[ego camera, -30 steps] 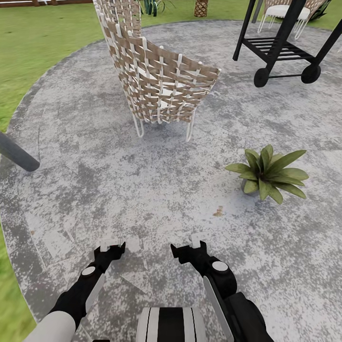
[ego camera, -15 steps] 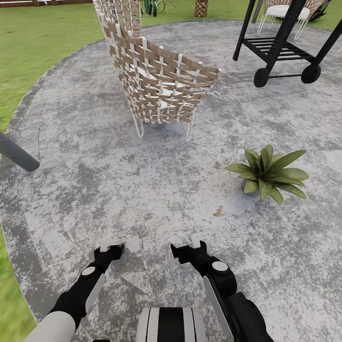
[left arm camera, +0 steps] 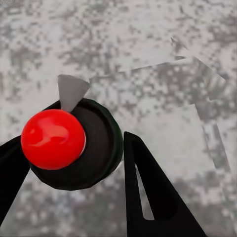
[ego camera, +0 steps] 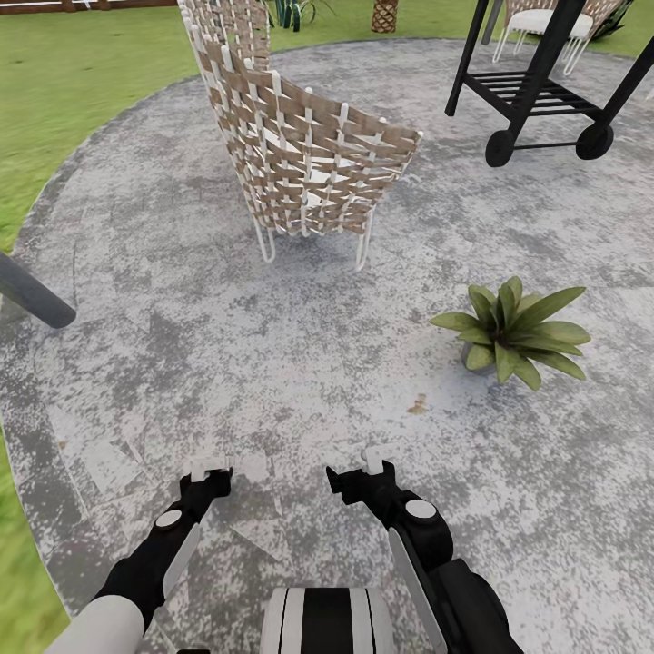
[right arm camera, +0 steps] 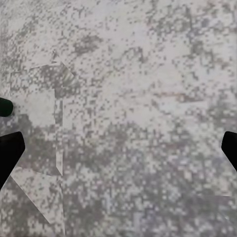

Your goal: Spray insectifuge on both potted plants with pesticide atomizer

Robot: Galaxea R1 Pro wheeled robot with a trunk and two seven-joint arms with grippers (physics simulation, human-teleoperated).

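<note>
In the left wrist view the pesticide atomizer [left arm camera: 101, 148] is seen end-on: a round dark green body, a red ball top and a grey nozzle. My left gripper [left arm camera: 72, 140] has a black finger pressed against each side of it. In the head view that gripper [ego camera: 208, 475] hangs low over the grey paving, near my body. My right gripper [ego camera: 361, 470] hovers beside it, and its fingers [right arm camera: 10, 150] stand wide apart with nothing between them. One potted plant [ego camera: 510, 331], a low rosette of pointed green leaves, sits on the paving ahead to the right.
A woven wicker chair [ego camera: 300, 154] stands ahead at centre. A black wheeled cart [ego camera: 536, 91] is at the back right. A dark pole [ego camera: 32, 295] slants in from the left. Green lawn [ego camera: 73, 82] borders the round paving [ego camera: 272, 345].
The left gripper's inner finger has drawn in slightly. The camera, the right arm and the plant have not moved.
</note>
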